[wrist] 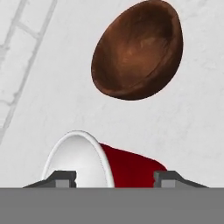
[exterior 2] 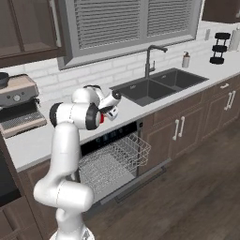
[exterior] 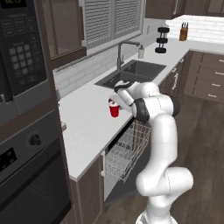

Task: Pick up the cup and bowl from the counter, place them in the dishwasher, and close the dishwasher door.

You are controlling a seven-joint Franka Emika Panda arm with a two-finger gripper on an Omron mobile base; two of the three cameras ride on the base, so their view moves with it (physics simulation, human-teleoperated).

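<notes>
The red cup (wrist: 131,168) with its pale inside stands upright on the white counter (exterior: 87,127), just left of the sink. My gripper (wrist: 117,177) reaches down over it, and its two fingertips (wrist: 65,177) are open above the cup. From the left base view the cup (exterior: 114,110) shows below the hand (exterior: 120,94); in the right base view a red sliver of the cup (exterior 2: 101,118) peeks past the wrist. The reddish-brown bowl (wrist: 138,50) lies on the counter just beyond the cup. Below the counter the dishwasher's white wire rack (exterior: 127,153) (exterior 2: 112,161) is pulled out, its door (exterior 2: 140,182) down.
The dark sink (exterior: 131,74) (exterior 2: 154,86) with its faucet (exterior 2: 150,58) lies right of the cup. A coffee machine (exterior 2: 18,105) stands at the counter's left, a black oven (exterior: 26,175) beside it. A soap bottle (exterior 2: 186,60) and a knife block (exterior: 183,31) stand farther along.
</notes>
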